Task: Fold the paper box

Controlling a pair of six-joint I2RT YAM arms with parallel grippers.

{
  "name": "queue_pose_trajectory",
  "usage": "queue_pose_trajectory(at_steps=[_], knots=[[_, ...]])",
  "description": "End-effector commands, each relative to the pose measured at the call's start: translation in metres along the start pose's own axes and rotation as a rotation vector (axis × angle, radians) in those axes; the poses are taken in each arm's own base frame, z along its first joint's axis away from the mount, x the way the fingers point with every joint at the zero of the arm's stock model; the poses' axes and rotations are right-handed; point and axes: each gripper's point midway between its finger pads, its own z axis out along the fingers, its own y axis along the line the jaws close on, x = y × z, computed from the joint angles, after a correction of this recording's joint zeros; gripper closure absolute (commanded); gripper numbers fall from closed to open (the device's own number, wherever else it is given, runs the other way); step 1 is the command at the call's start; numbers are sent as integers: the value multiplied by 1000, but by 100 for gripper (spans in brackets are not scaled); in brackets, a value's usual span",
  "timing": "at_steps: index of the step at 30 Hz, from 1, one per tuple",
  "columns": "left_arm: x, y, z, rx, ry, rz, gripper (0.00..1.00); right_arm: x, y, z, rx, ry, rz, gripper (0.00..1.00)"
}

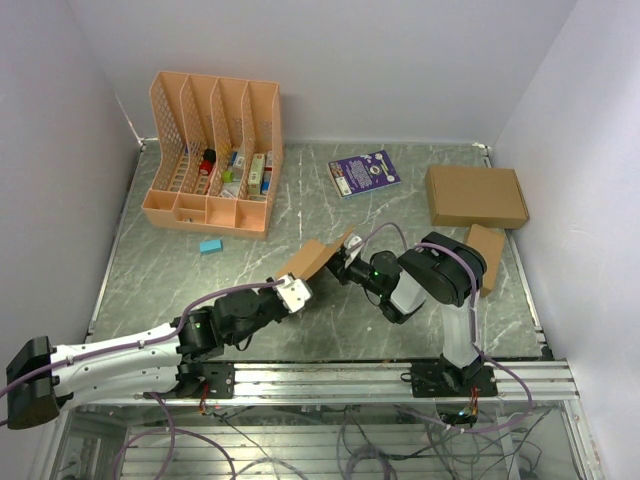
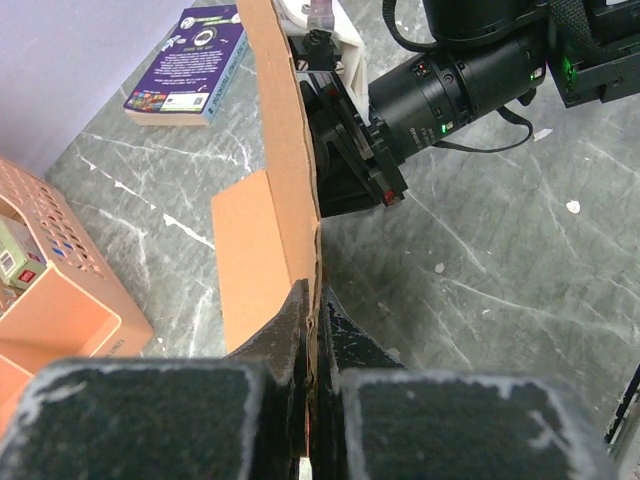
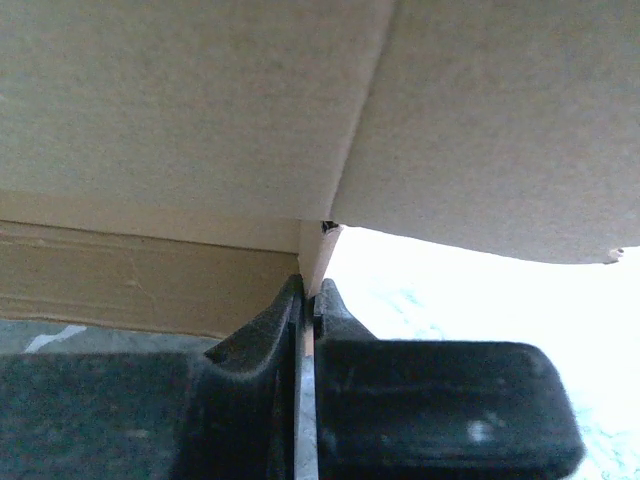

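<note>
The paper box (image 1: 315, 257) is a creased brown cardboard sheet held up off the table's middle, between both arms. My left gripper (image 1: 298, 290) is shut on its near lower edge. In the left wrist view the sheet (image 2: 285, 150) stands edge-on, rising from my shut left gripper (image 2: 315, 310), with one flap (image 2: 250, 260) folded out to the left. My right gripper (image 1: 350, 258) meets the sheet's far right side. In the right wrist view, cardboard panels (image 3: 200, 120) fill the top, and my right gripper (image 3: 310, 290) is shut on a thin tab hanging down from them.
An orange file organizer (image 1: 215, 150) with small items stands back left, with a small blue block (image 1: 210, 245) in front of it. A purple book (image 1: 364, 172) lies at the back centre. A larger brown box (image 1: 476, 195) and a small brown carton (image 1: 487, 255) sit at the right.
</note>
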Motion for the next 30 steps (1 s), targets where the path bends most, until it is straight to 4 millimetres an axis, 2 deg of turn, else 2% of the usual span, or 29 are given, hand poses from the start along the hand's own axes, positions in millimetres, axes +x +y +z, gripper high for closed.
queue_pose_trajectory(at_steps=[1, 5, 7, 11, 16, 18, 23, 26, 30], knots=[[-2, -8, 1, 26, -2, -31, 93, -68, 7, 4, -44, -274, -92, 100], [-13, 1, -2, -13, -16, -85, 93, -75, 13, -1, -77, -289, -111, 100], [-20, 8, -4, -44, -17, -130, 93, -90, 13, -8, -84, -306, -134, 100], [-33, 19, -8, -107, -18, -251, 90, -92, 13, -12, -136, -171, -141, 100], [-43, 25, -7, -154, -36, -383, 71, -56, 15, -14, -255, 280, -2, 100], [-48, 27, -7, -167, -49, -419, 63, -53, 16, -19, -289, 385, 21, 100], [-53, 40, -14, -238, -89, -515, 43, -61, 14, -40, -309, 462, 24, 100], [-56, 56, -27, -309, -127, -588, 32, -59, 11, -52, -330, 509, 34, 100], [-49, 72, -43, -404, -117, -667, 20, -55, 5, -70, -364, 588, 53, 100]])
